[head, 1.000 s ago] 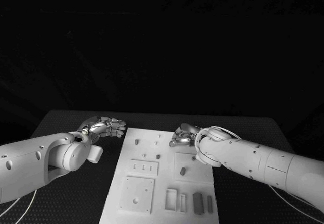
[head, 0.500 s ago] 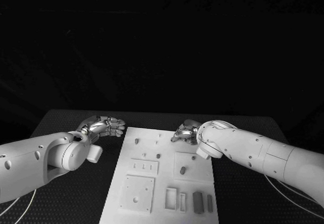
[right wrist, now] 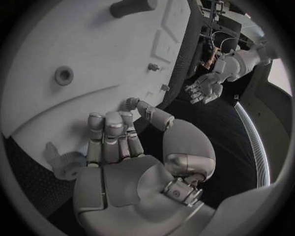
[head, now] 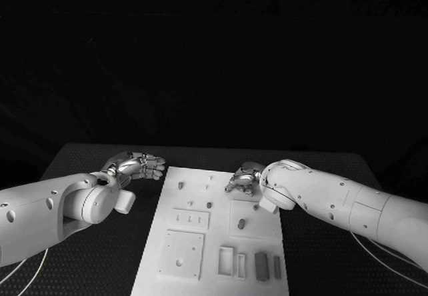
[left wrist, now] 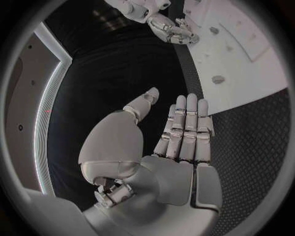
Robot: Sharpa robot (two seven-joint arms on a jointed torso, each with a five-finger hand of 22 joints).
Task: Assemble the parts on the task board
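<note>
Right silver hand (head: 243, 179) has drawn back slightly toward the far edge of the flat white task board (head: 218, 252), fingers curled, holding a small grey part (right wrist: 130, 103) at its fingertips. Left silver hand (head: 140, 166) stays released beside the board. Grasp apparently made.

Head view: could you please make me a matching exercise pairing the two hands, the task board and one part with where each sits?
Things:
1. left hand
2. right hand
3. task board
4. dark bar-shaped part

Places:
A. at the board's far right corner
B. on the board, near its near right corner
C. over the table, off the board's far left corner
D. flat in the middle of the table

Pairs: 1-C, 2-A, 3-D, 4-B
</note>
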